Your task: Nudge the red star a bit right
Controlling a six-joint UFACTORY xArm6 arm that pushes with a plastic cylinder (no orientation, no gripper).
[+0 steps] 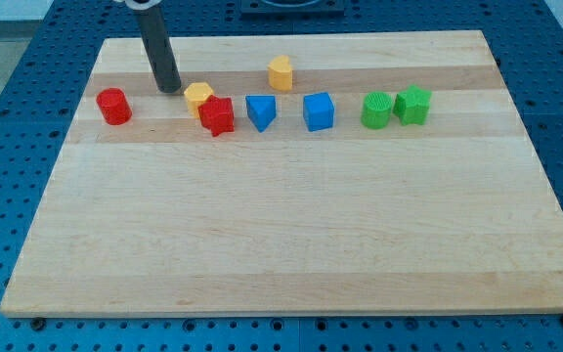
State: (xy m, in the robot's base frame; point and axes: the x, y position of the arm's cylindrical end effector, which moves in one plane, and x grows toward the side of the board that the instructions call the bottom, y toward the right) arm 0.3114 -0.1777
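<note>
The red star lies in the upper left part of the wooden board, touching a yellow hexagon block at its upper left. My tip stands on the board just left of the yellow hexagon and up-left of the red star, a short gap away from the hexagon. A blue triangular block sits close to the right of the red star.
A red cylinder is at the view's left. A yellow block lies near the top. A blue cube, a green cylinder and a green star continue the row to the right.
</note>
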